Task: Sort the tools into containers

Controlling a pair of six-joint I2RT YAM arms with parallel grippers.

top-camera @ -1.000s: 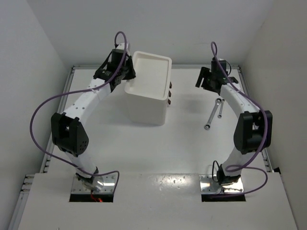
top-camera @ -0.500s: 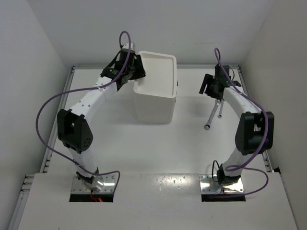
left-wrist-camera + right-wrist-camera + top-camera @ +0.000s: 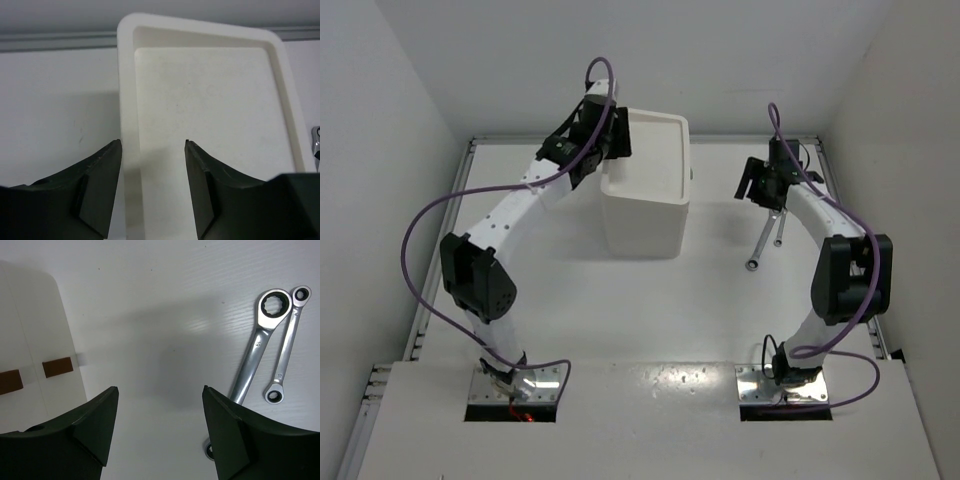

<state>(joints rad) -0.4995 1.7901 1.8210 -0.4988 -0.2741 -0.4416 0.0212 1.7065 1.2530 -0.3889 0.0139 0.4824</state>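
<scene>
The white drawer unit (image 3: 645, 200) stands at the back middle of the table, its shallow top tray (image 3: 127, 75) empty. My left gripper (image 3: 611, 152) is open and its jaws straddle the tray's left rim (image 3: 152, 146) without closing on it. Two slim silver wrenches lie side by side right of the unit: a longer one (image 3: 764, 236) (image 3: 256, 351) and a shorter one (image 3: 779, 228) (image 3: 286, 352). My right gripper (image 3: 753, 186) (image 3: 160, 390) is open and empty, hovering over bare table between the unit and the wrenches. No pliers are in view.
The unit's red-brown drawer handles (image 3: 57, 367) face my right gripper. White walls enclose the table on three sides. A metal rail (image 3: 440, 260) runs along the left table edge.
The drawer unit has turned and shifted right, now squared up. My left gripper moved right and farther back along its rim. My right gripper dropped slightly toward the wrenches.
</scene>
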